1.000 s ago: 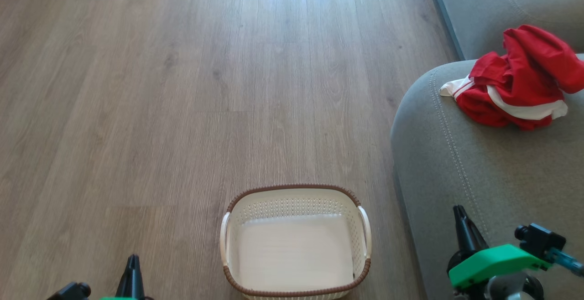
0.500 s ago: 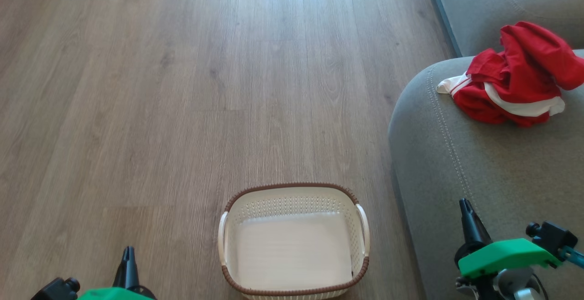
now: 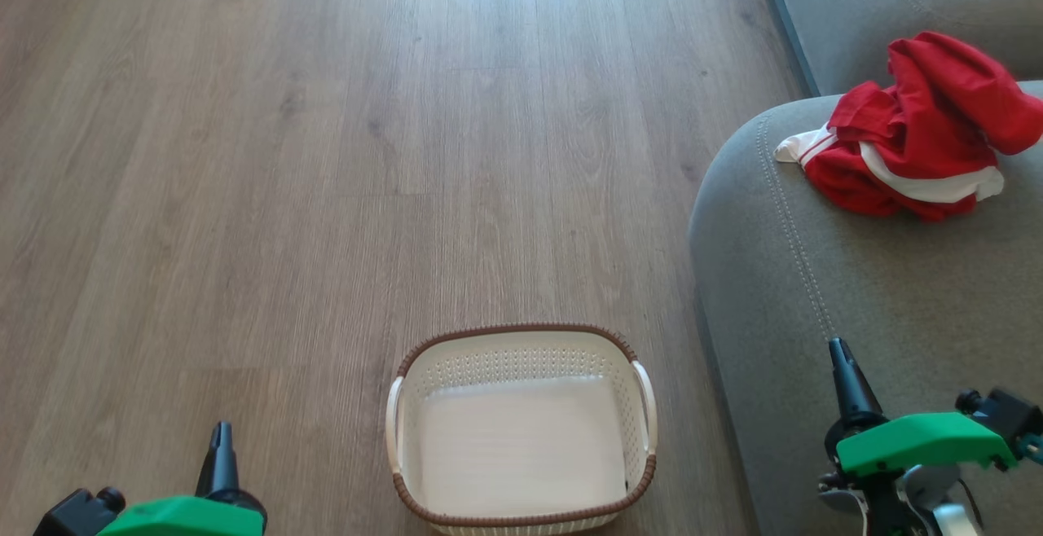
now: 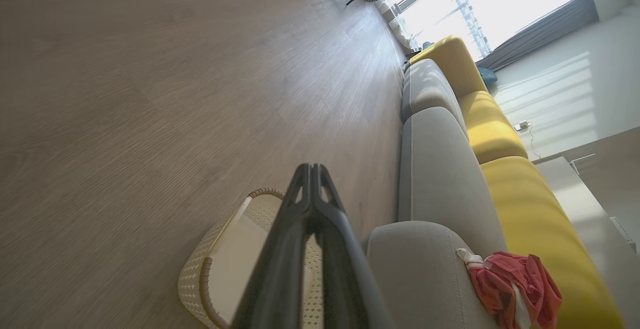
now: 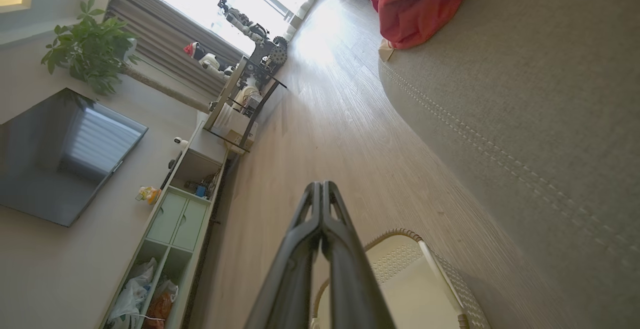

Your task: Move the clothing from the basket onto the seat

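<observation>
Grey seat point(image 3: 855, 292) ahead of my right gripper point(image 3: 841, 350) holds the clothing point(image 3: 913, 137), which looks soft and light; I'd pinch a bunched fold. It and my left gripper point(image 3: 218, 432) are closed, empty.

The left gripper point(image 3: 220, 432) has crept a little farther out and to the left, showing more of its green mount point(image 3: 183, 516), while the right gripper point(image 3: 840, 350) has edged farther out and to the right.

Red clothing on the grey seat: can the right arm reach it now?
Probably yes. The red clothing lies uncovered on the grey seat, and nothing stands between it and the right end effector, which is shut and empty.
</observation>
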Robot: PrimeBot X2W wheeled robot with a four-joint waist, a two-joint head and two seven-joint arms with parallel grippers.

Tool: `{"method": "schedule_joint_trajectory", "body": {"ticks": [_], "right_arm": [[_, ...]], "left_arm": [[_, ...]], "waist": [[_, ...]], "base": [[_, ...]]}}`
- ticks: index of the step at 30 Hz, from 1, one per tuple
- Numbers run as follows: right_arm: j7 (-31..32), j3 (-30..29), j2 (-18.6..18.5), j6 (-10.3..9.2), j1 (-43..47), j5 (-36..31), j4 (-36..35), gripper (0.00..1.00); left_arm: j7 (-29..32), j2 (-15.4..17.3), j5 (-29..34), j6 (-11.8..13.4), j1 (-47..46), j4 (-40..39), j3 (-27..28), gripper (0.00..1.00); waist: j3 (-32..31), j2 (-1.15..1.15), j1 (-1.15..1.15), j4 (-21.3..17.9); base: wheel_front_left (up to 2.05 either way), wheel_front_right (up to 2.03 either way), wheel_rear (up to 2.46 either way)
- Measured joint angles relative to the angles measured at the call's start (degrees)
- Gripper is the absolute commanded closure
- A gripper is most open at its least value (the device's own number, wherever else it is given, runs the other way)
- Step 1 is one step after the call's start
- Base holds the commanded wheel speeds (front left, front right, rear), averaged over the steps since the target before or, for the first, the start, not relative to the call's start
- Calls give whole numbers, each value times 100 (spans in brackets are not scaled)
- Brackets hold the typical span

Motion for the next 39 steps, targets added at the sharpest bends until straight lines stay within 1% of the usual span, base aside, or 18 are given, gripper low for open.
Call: {"method": "schedule_joint_trajectory", "body": {"ticks": [7, 8, 31, 39], "right_arm": [[107, -51, 0, 0, -5, 448, -48, 100], [110, -54, 0, 0, -5, 516, -64, 100], [455, -174, -1, 0, -138, 2002, -237, 100], [558, -224, -7, 0, -138, 2453, -280, 100]], "left_arm": [[136, -93, -330, -59, -4, -15, 136, 100], [140, -111, -378, -102, -5, -20, 172, 100], [495, -344, -1463, -398, -157, -162, 650, 100], [634, -402, -1795, -460, -244, -197, 811, 100]], "waist": [[18, 0, 0, -28], [21, 0, 0, -31], [83, 0, 0, -121], [101, 0, 0, -149]], "base": [[0, 0, 0], [0, 0, 0], [0, 0, 0], [0, 0, 0]]}}
